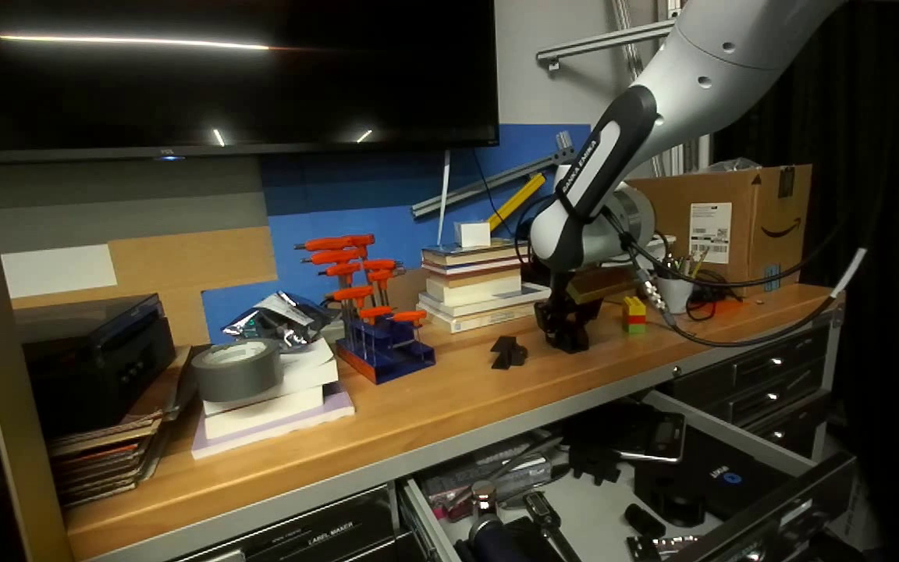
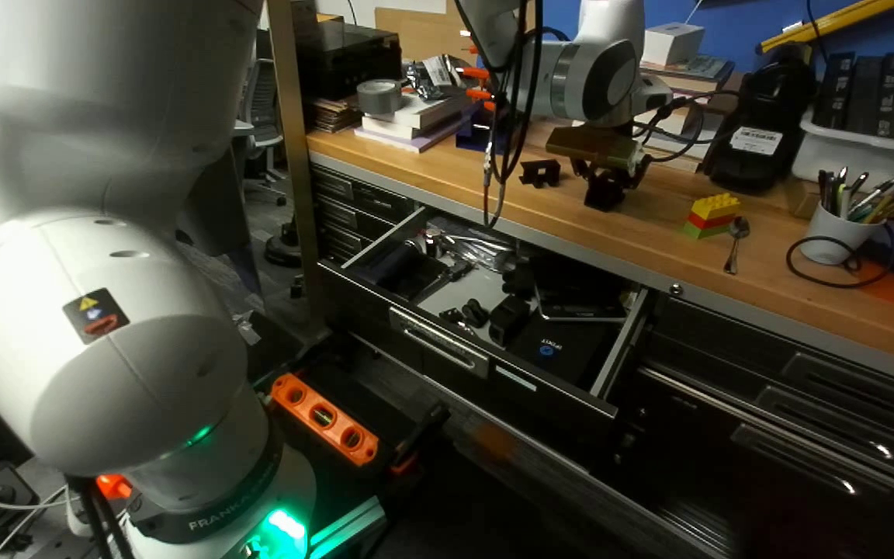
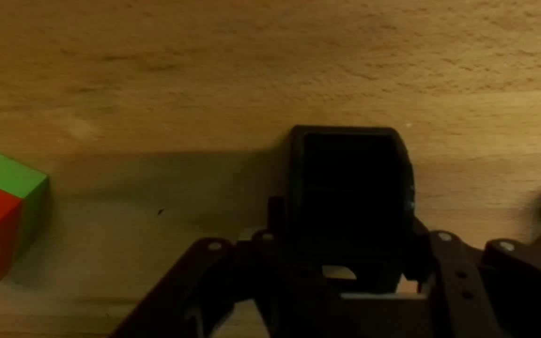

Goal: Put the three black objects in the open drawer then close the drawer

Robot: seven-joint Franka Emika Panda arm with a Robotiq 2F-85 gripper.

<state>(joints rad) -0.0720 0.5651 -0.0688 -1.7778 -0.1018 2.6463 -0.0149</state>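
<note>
A black block-like object (image 3: 352,188) stands between the fingers of my gripper (image 3: 348,225) in the wrist view, with a finger against each side. The gripper (image 1: 566,316) and this object (image 1: 570,339) are at the wooden bench top; I cannot tell if the object is lifted. A second black object (image 1: 508,353), angular, lies on the bench beside the gripper, also in an exterior view (image 2: 540,172). The dark drawer (image 2: 431,341) is pulled open below the bench, with tools inside. A jagged black piece (image 1: 594,464) lies in it; I cannot tell if it is the third object.
A yellow, red and green brick stack (image 2: 712,216) and a spoon (image 2: 736,241) lie near the gripper. A pen cup (image 2: 839,233), a book stack (image 1: 481,289), a hex-key stand (image 1: 387,351) and a tape roll (image 1: 239,371) on books also stand on the bench.
</note>
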